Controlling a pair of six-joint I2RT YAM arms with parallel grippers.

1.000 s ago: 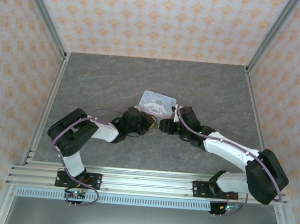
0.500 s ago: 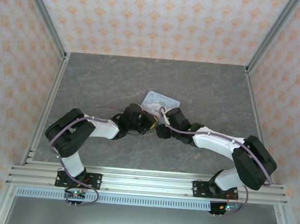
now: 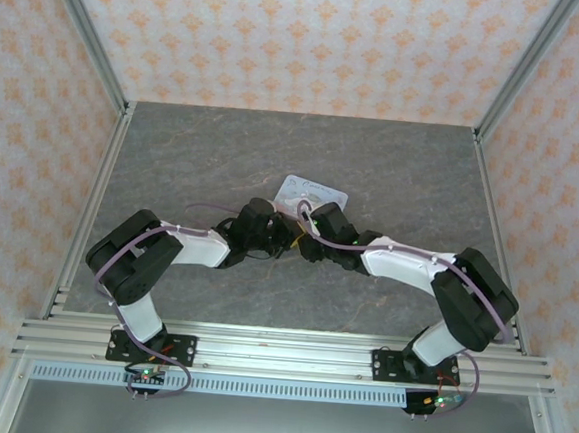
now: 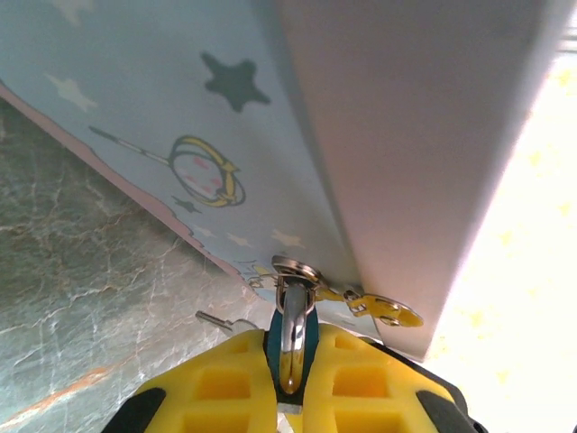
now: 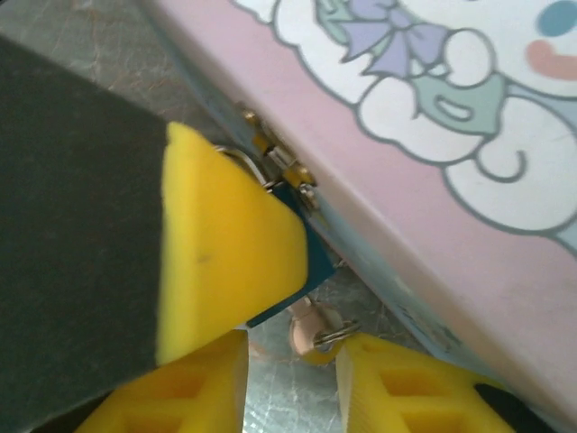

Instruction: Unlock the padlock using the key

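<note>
The gray tabletop [image 3: 194,159] is the biggest thing, with patterned walls around it. The left arm [image 3: 192,249] and the right arm [image 3: 416,267] both reach in and meet near the middle.

Just past where they meet lies the pale blue tin [image 3: 317,190]. It has a pink edge and a white cartoon figure on it.

The left gripper [image 4: 290,350] is right at the front side of the tin. Its yellow fingers [image 4: 225,379] are pressed together on the padlock [image 4: 291,316], with the dark bluish body squeezed between them.

The right gripper [image 5: 293,361] is close to the same spot, coming from the other side. Its two yellow fingers stand apart, and the key's head shows in the gap.

The padlock's shiny loop goes up through the small metal clasp [image 4: 293,269] on the tin, so the padlock hangs on the tin.

The key [image 4: 219,319] is in the bottom of the padlock, just beside the left gripper and near the tin's edge. Part of it is hidden inside the padlock.
</note>
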